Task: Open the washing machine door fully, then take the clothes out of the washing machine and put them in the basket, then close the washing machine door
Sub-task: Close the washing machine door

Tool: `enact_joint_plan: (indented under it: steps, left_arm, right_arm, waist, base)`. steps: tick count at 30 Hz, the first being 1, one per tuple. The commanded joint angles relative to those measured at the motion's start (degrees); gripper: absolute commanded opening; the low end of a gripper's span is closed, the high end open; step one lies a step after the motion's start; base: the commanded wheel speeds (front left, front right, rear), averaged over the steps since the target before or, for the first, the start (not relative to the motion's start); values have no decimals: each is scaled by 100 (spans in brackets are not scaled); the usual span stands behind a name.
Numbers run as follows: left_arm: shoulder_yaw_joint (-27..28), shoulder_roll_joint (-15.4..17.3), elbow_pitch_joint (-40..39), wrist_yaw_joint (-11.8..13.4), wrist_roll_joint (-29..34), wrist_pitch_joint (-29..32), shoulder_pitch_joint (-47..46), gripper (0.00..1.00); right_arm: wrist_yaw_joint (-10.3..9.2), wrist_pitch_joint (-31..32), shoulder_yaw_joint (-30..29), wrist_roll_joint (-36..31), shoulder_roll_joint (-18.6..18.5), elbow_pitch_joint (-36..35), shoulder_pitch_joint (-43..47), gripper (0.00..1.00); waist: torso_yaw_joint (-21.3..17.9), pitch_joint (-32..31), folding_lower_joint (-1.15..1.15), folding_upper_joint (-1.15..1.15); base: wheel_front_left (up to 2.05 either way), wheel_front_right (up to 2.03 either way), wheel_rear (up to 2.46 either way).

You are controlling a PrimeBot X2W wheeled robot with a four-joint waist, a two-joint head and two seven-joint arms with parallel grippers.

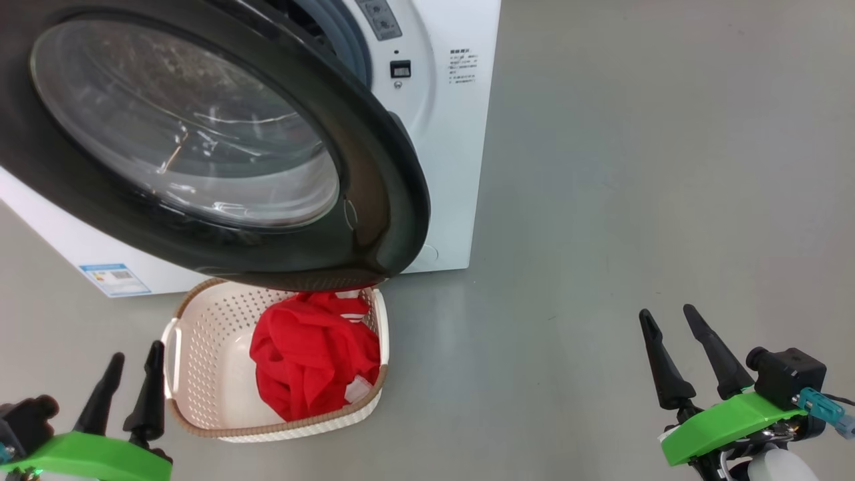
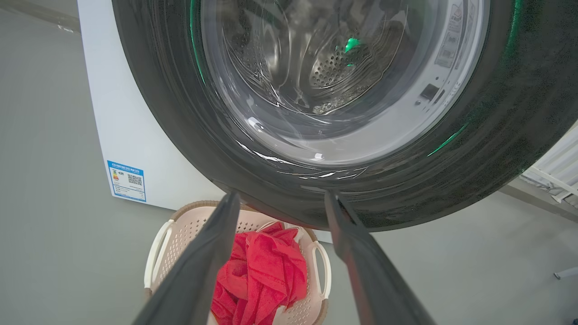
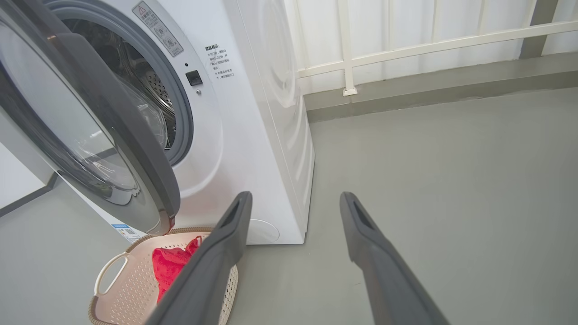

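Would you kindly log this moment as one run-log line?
washing machine door: open | clothes: in basket | left gripper: open, empty | right gripper: open, empty | remaining: close door

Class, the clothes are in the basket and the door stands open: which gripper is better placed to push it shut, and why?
Left. The left gripper points at the outer face of the washing machine door; the right gripper hangs over the floor, off to the side.

Red clothes [image 1: 314, 361], cream perforated basket [image 1: 200, 361] brown-rimmed, white washing machine [image 1: 447, 133], glossy black door [image 1: 374, 167]
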Motion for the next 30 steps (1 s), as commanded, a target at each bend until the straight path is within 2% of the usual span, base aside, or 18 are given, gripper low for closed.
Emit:
enact_joint_plan:
  steps: [1, 9, 15, 18, 22, 30]
  left_arm:
    - [366, 95, -142, -18, 224, -67, 52, 100]
    - [1647, -736, -745, -5, 2239, -69, 491, 100]
    - [2103, -1338, -1039, -12, 3315, -69, 778, 100]
    - [2241, -1570, -1104, -15, 3631, -69, 878, 100]
    - [2271, -1695, -1018, -16, 3784, -69, 947, 100]
    - [2344, -1778, -950, -17, 3927, -70, 880, 100]
  right_arm:
    - [9, -69, 84, -14, -58, -153, 9, 100]
    - [9, -69, 10, -22, -58, -211, 21, 100]
    - [9, -69, 14, -34, -55, -203, 40, 100]
    - [9, -69, 18, -39, -32, -184, 56, 100]
    - [9, -69, 15, -40, -16, -156, 85, 100]
    - [9, -69, 3, -40, -20, -138, 77, 100]
  waist:
    - [-25, -28, 0, 0]
    - [-25, -64, 0, 0]
    - [-10, -99, 0, 0]
    - [3, -97, 0, 0]
    - [21, -99, 0, 0]
    - [53, -66, 0, 0]
  base:
    - [0, 0, 0]
    - [0, 0, 0]
    - [0, 0, 0]
    - [0, 0, 0]
    - [0, 0, 0]
    - [0, 0, 0]
